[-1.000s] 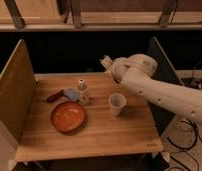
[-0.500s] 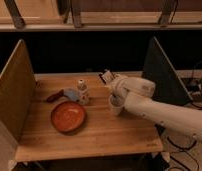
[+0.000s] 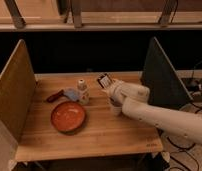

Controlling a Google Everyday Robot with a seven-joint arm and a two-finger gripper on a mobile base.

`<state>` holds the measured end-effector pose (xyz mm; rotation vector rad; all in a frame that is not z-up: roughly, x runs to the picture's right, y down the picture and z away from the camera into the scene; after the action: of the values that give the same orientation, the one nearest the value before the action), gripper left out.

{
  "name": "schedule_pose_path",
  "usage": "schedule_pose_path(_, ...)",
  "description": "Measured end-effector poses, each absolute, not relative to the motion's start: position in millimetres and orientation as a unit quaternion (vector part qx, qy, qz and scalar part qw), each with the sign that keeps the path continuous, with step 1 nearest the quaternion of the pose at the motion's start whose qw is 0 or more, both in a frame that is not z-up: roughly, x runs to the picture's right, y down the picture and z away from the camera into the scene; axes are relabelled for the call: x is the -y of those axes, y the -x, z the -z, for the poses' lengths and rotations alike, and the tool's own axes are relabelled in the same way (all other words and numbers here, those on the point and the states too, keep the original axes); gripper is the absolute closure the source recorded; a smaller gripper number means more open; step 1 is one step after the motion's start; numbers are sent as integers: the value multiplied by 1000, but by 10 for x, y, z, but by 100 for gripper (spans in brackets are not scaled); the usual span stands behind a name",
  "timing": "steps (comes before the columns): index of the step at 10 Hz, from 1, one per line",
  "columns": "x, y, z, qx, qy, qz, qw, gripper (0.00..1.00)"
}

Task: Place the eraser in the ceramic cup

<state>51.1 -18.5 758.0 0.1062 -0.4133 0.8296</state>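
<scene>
Whitish eraser (image 3: 103,79) in pincer (image 3: 106,83), above cup (image 3: 114,108).

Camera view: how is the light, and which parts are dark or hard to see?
Camera view: warm dim light on the wooden table; the band behind it is nearly black. The orange plate shows a soft sheen. The gripper, shut on the eraser, looks soft above the ceramic cup, which the arm largely hides.

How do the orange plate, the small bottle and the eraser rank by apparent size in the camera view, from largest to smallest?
1. Orange plate, clearly largest.
2. Small bottle.
3. Eraser, smallest, though partly hidden in the shut gripper, raised above the table near the ceramic cup.
</scene>
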Motion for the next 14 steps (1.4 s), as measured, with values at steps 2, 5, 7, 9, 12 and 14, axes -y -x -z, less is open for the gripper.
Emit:
schedule_pose_path(2, 142, -552, -7683, 196, -50, -403, 893, 100)
schedule_pose_path(5, 155, -666, -7742, 195, -58, -406, 891, 95)
schedule_pose_path(7, 156, -651, -7743, 195, -58, -405, 891, 97)
schedule_pose_path(9, 157, -646, -7743, 196, -58, -404, 892, 97)
schedule_pose_path(12, 156, -647, -7743, 195, -58, -404, 892, 66)
schedule_pose_path(14, 156, -647, -7744, 195, -57, -405, 891, 48)
